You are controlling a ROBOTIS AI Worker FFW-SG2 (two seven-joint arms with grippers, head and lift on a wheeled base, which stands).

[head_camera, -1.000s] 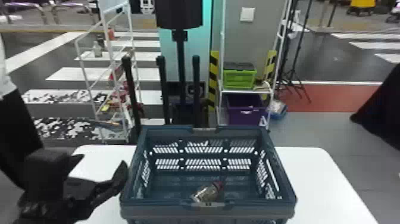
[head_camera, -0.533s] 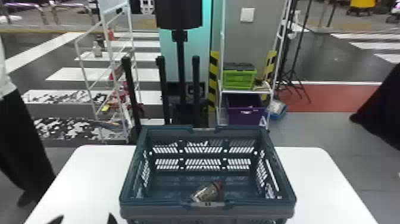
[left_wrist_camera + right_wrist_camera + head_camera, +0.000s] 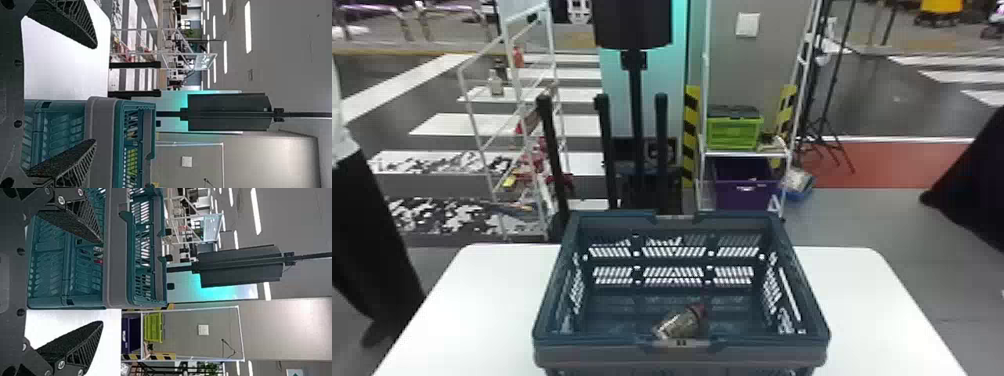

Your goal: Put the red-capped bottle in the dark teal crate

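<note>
The red-capped bottle (image 3: 677, 325) lies inside the dark teal crate (image 3: 612, 356) (down by its near wall), on the white bench (image 3: 457, 310). The left pincer (image 3: 96, 94) and right pincer (image 3: 102, 282) both stand open.

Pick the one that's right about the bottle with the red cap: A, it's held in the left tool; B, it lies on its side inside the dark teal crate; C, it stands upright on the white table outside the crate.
B: the bottle lies tipped over within the walls of the crate, near its front side.
</note>
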